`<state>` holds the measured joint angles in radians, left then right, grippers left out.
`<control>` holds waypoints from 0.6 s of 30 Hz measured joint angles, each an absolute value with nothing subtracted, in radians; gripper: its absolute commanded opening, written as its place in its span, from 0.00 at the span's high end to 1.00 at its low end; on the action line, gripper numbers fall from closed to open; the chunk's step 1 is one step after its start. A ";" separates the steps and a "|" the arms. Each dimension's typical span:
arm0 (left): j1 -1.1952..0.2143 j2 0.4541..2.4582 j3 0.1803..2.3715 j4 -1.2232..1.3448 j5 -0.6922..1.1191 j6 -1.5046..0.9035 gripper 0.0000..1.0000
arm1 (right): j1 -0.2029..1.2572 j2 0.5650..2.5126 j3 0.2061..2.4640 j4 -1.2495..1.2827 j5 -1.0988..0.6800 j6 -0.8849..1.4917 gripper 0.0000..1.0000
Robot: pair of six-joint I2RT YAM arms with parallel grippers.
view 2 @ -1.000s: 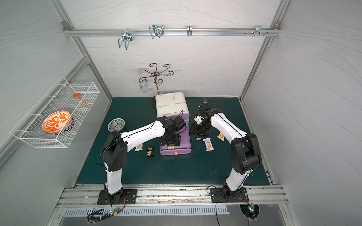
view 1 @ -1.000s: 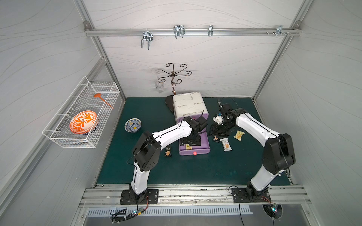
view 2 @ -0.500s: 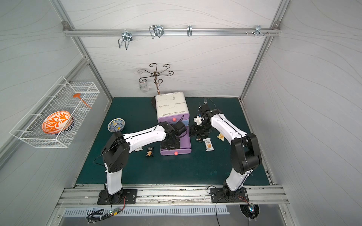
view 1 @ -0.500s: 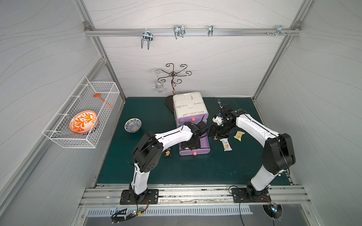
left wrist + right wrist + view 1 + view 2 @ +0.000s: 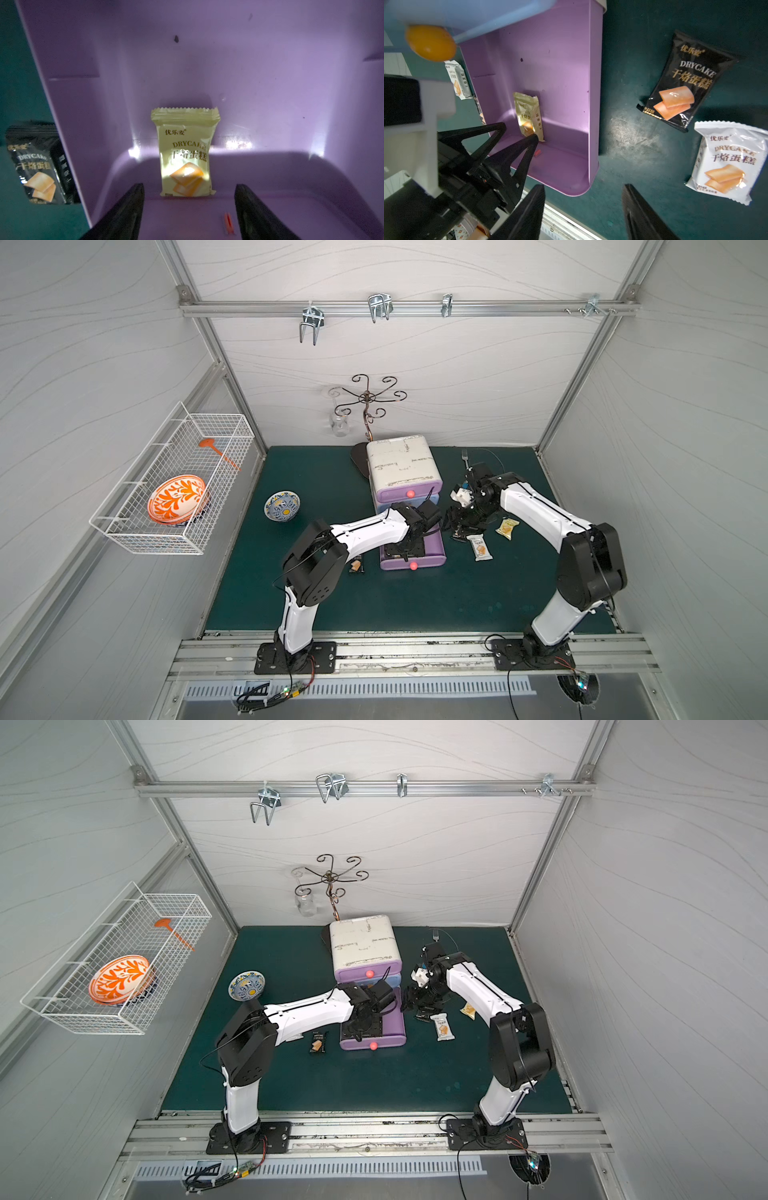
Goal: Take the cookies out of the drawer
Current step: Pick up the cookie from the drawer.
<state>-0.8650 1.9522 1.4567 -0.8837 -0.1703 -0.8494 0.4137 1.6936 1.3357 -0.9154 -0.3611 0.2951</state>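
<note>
Left wrist view: the left tool point(image 5: 189, 187) is down inside the pulled-out purple drawer point(image 5: 270, 83). Its jaws are spread and released, gripping nothing. One pale yellow cookie packet point(image 5: 185, 153) leans against the inner wall of the drawer, printed side up. Its near end sits between the two fingers point(image 5: 128, 207), with a gap on each side. A small red scrap point(image 5: 228, 224) lies on the drawer floor beside one finger. Outside the drawer wall a black cookie packet point(image 5: 39, 166) lies on the green surface point(image 5: 16, 83).

Right wrist view: the right tool point(image 5: 583, 188) hangs over a corner of the drawer and the surface next to it, jaws wide apart, holding nothing. A second black packet point(image 5: 683, 83) and a white packet point(image 5: 726, 162) lie close together on the surface, clear of the drawer. From here one left-tool fingertip lines up with the end of the pale yellow cookie packet; I cannot tell if it touches. Beyond the far wall of the drawer lies another white packet point(image 5: 457, 81).

Both top views: the drawer sits just below frame centre, sticking out from the foot of the white-topped drawer unit point(image 5: 401, 464). The left arm reaches into it from the lower left. A yellow packet on the surface point(image 5: 508, 528) lies right of the drawer, past the white packet. The black cookie packet is just left of the drawer. A patterned bowl point(image 5: 246, 986) stands well apart, left of centre.
</note>
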 measured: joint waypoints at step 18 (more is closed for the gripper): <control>-0.865 1.953 1.400 -0.787 -0.184 -0.861 0.29 | 0.412 1.694 1.336 -0.915 -0.356 0.287 0.36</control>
<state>-0.8646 1.9526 1.3998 -0.7868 -0.1844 -0.8608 0.4118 1.6936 1.3357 -0.9150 -0.3565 0.2871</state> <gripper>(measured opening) 0.708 0.643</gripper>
